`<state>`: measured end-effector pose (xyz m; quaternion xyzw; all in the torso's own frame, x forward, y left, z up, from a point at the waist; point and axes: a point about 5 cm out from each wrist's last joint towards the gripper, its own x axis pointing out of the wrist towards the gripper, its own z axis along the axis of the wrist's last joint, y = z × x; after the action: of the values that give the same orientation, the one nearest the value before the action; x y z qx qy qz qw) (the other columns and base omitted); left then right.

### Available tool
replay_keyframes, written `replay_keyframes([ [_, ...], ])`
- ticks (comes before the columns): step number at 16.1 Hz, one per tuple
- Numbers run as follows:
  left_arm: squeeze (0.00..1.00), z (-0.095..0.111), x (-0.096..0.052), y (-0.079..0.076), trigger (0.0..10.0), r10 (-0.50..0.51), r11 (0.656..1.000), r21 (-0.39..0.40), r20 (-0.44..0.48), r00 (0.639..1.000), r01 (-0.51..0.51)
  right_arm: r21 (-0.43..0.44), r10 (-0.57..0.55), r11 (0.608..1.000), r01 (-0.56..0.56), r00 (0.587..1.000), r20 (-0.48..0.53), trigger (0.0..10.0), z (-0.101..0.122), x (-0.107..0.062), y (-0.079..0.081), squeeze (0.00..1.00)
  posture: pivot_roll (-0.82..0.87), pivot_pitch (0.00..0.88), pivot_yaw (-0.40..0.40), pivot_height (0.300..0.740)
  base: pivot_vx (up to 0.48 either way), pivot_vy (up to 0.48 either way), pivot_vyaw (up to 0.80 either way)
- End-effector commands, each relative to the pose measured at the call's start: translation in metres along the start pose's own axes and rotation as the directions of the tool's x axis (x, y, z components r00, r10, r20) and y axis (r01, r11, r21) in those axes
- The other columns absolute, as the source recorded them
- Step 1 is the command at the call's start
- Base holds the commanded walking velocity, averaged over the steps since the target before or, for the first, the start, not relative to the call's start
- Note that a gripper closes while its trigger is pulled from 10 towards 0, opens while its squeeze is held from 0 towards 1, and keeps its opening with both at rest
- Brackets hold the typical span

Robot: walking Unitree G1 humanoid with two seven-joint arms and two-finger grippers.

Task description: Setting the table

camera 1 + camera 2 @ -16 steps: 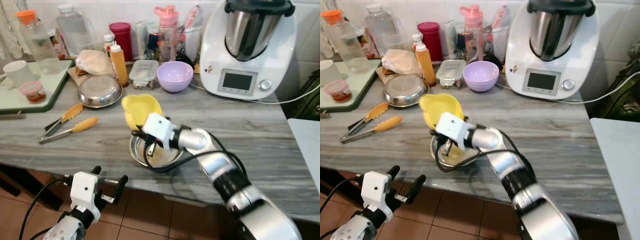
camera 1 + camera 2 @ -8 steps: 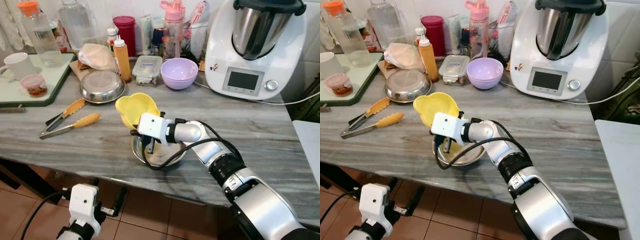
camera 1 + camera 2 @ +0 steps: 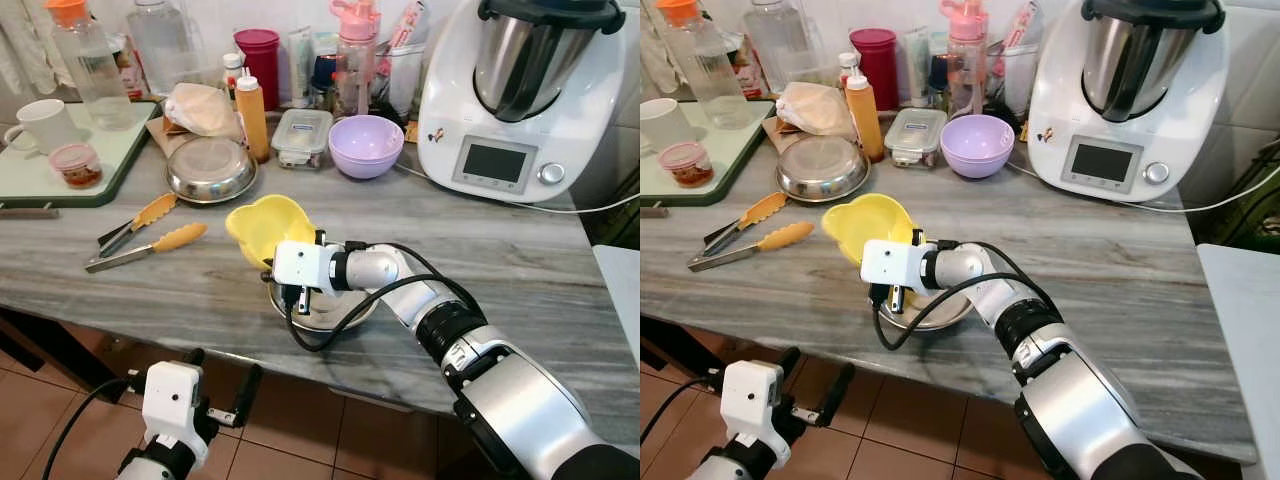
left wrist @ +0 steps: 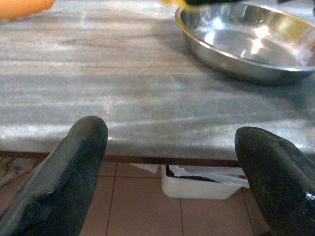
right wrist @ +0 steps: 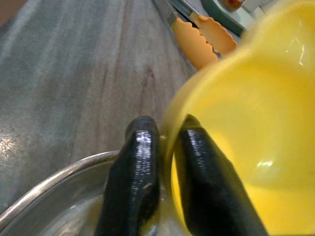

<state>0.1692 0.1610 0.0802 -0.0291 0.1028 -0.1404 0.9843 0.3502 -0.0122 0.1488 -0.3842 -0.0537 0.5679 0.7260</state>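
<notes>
On the grey marble counter (image 3: 520, 270) our right gripper (image 5: 165, 167) pinches the rim of the yellow plastic bowl (image 3: 268, 225), tilted over the steel bowl (image 3: 345, 310); we judge it light, stiff, slightly slippery, best held at that rim, while our left gripper (image 4: 170, 147) hangs spread.

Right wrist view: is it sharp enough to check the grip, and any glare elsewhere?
Right wrist view: right claw fingers sharp on the yellow bowl rim, background tongs soft. Left wrist view: bright glare spots inside the steel bowl.
</notes>
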Motion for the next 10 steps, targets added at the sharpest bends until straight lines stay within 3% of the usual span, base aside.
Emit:
replay_keyframes([
  [1,0.0,0.014,0.0,-0.005,10.0,-0.046,0.999,-0.004,0.049,0.998,0.046,-0.047,-0.014,0.999,0.014,1.0,0.008,10.0,0.005,0.001,-0.006,0.71,0.07,0.07,0.001,0.74,0.0,0.0,0.0],
  [3,0.0,0.019,0.0,-0.006,10.0,-0.058,0.998,0.002,0.063,0.996,0.058,-0.051,-0.027,0.998,0.027,1.0,0.008,10.0,0.004,0.0,-0.006,1.0,0.07,0.069,0.003,0.74,0.0,0.0,0.0],
  [10,0.0,0.018,0.007,0.001,10.0,-0.035,0.999,0.013,0.059,0.998,0.034,-0.108,-0.079,0.991,0.081,0.997,0.02,10.0,0.005,-0.003,-0.012,1.0,0.06,0.055,0.008,0.74,0.0,0.0,0.0],
])
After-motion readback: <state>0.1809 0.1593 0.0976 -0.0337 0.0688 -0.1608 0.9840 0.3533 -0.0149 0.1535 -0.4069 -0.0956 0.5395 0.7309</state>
